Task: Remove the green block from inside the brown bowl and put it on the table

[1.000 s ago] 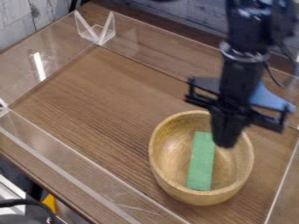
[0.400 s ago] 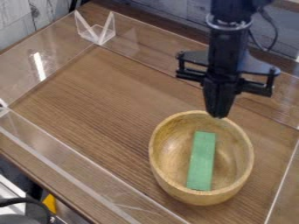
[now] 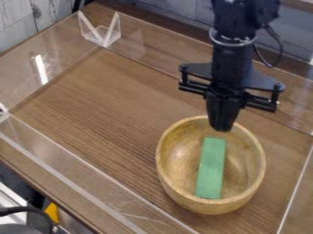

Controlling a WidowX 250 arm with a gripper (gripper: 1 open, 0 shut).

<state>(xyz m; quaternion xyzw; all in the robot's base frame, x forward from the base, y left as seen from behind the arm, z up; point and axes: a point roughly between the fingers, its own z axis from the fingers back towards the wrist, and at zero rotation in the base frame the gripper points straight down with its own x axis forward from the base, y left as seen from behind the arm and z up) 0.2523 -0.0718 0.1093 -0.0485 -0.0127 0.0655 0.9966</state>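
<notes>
The black gripper (image 3: 226, 122), closed and holding nothing, hangs above the far rim of the round tan wooden bowl (image 3: 173, 151). If it descends closed, it may only push the flat bright green block (image 3: 213, 168).

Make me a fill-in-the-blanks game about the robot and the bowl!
1. The green block is lying inside the brown ____.
2. The gripper points straight ____, above the bowl's far rim.
3. The gripper's jaws are ____, with nothing held between them.
4. The table has clear ____ along its edges.

Missing words: bowl; down; shut; walls
</notes>
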